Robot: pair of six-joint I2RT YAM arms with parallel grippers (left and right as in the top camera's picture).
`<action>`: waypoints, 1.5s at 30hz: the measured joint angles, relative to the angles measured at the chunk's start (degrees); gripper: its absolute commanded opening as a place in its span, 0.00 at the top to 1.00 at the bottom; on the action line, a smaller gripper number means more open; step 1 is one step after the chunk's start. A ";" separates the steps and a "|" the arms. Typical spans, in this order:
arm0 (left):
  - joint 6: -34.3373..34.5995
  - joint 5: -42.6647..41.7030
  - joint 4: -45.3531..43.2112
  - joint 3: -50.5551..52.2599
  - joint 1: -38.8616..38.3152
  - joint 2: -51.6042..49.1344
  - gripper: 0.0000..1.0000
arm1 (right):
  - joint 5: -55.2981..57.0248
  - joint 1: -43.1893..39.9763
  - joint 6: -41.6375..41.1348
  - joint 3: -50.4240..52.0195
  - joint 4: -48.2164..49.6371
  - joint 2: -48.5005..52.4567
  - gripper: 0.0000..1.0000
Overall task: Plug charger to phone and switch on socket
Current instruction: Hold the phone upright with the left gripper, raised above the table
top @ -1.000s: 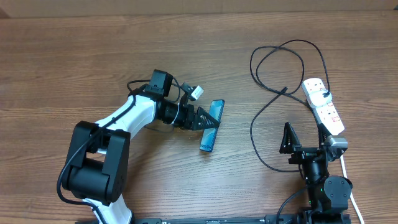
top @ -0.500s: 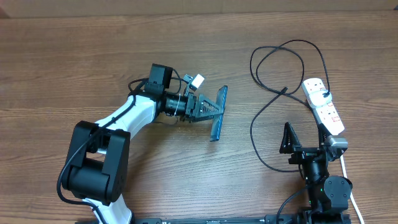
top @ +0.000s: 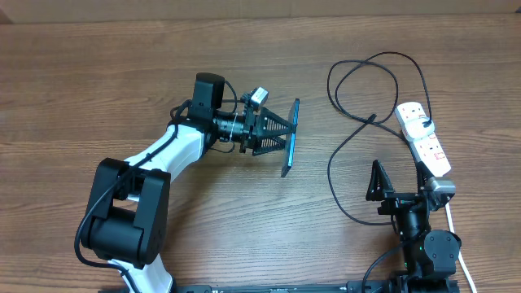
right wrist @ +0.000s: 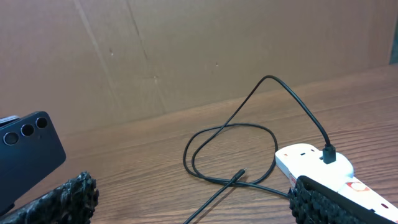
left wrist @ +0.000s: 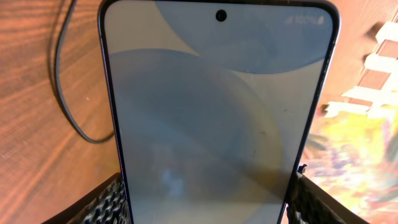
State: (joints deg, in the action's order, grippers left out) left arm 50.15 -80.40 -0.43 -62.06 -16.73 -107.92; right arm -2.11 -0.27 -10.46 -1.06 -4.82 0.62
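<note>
My left gripper (top: 281,137) is shut on the phone (top: 289,138) and holds it on edge above the table, left of the cable. In the left wrist view the phone's blue-grey screen (left wrist: 217,112) fills the frame between the fingers (left wrist: 211,211). The phone's dark back shows at the left of the right wrist view (right wrist: 28,152). The black charger cable (top: 335,155) lies in loops, with its free connector tip (top: 373,118) on the wood (right wrist: 241,173). Its other end sits in the white socket strip (top: 423,138), (right wrist: 311,162). My right gripper (top: 377,181) is open and empty (right wrist: 199,205), near the front edge.
A cardboard wall (right wrist: 186,50) stands behind the table. The strip's white cord (top: 452,220) runs toward the front right, beside the right arm's base. A stretch of the black cable (left wrist: 62,81) shows left of the phone in the left wrist view.
My left gripper has lifted the phone higher, turned it further onto its edge and carried it a little toward the back. The right arm, cable and strip have not moved.
</note>
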 measured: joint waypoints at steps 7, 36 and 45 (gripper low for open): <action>7.45 -0.98 -1.14 0.00 0.00 0.00 0.54 | 0.00 -0.02 0.00 0.00 0.00 0.00 0.00; 13.60 -1.03 -2.84 0.00 0.00 0.00 0.56 | 0.00 0.00 0.04 0.00 0.00 0.00 0.00; 17.03 -1.03 -2.91 0.00 0.00 0.00 0.56 | 0.00 0.00 0.04 0.00 0.00 0.00 0.00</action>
State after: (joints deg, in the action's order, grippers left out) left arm 67.18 -81.43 -3.33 -62.06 -16.73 -107.92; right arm -2.11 -0.27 -10.41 -1.06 -4.82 0.62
